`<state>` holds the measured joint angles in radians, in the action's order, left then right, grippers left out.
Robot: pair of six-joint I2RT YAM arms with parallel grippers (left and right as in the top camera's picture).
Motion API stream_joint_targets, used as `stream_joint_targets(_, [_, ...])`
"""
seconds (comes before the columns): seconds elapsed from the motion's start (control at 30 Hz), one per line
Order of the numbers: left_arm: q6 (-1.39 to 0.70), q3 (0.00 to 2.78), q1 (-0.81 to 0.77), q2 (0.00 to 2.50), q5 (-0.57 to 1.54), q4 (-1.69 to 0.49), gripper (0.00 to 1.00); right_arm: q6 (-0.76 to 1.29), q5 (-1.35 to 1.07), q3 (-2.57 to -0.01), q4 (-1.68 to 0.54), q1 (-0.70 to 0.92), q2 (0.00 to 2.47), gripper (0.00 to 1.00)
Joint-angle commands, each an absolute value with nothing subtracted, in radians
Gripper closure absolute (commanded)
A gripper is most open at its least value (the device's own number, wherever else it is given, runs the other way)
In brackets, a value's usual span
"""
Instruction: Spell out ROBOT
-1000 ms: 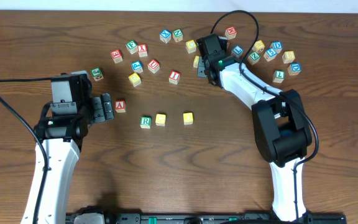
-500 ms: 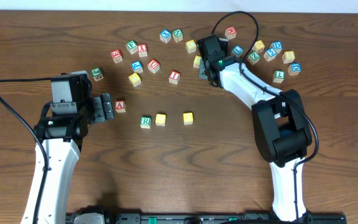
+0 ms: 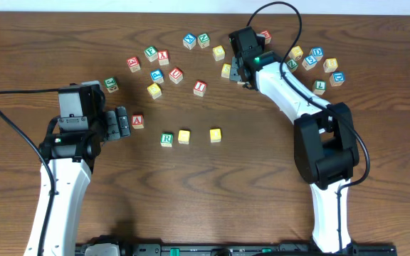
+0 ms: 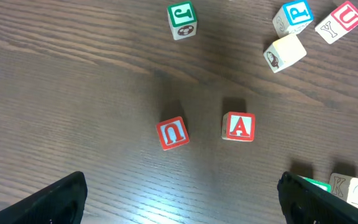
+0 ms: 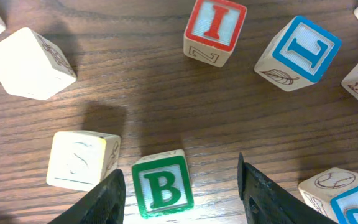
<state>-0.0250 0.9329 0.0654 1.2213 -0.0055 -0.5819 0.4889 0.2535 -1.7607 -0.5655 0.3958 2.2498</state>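
Right gripper (image 5: 179, 190) hung low over the green B cube (image 5: 162, 184), jaws roughly half apart and straddling it without gripping, the cube flat on the table (image 5: 166, 106) among loose cubes. The step looked like picking B, which probably called for closing, lifting and dropping it between the near yellow cube (image 3: 184, 136) beside the R cube (image 3: 166, 139) and the far yellow cube (image 3: 215, 135). The overhead seemingly hid B under the wrist. Left gripper (image 4: 182, 196) sat wide open, empty, by the red A cube (image 4: 238, 127).

surface: wooden table (image 3: 205, 192) | on it: R cube (image 3: 166, 139), yellow cubes (image 3: 184, 136), A cube (image 3: 137, 120)
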Motion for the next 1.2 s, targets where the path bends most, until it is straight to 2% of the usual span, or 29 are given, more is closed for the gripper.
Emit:
stream_joint_targets(0.0, [-0.019, 0.962, 0.070, 1.222, -0.007, -0.582, 0.04, 0.455, 0.252, -1.775, -0.554, 0.394, 2.258, 0.46])
stream_joint_targets(0.2, [-0.019, 0.962, 0.070, 1.222, -0.007, -0.582, 0.04, 0.432, 0.252, -1.775, -0.498, 0.394, 2.258, 0.52])
stream_joint_targets(0.6, [-0.019, 0.962, 0.070, 1.222, -0.008, -0.586, 0.04, 0.428, 0.303, -1.774, -0.495, 0.394, 2.258, 0.57])
stream_joint_targets(0.67, [-0.019, 0.962, 0.070, 1.222, -0.008, -0.589, 0.04, 0.429, 0.335, -1.774, -0.508, 0.394, 2.258, 0.64])
stream_joint_targets(0.77, [-0.019, 0.962, 0.070, 1.222, -0.008, -0.589, 0.04, 0.429, 0.346, -1.774, -0.519, 0.394, 2.258, 0.69])
stream_joint_targets(1.17, [-0.019, 0.962, 0.070, 1.222, -0.008, -0.589, 0.04, 0.440, 0.345, -1.774, -0.573, 0.397, 2.259, 0.69])
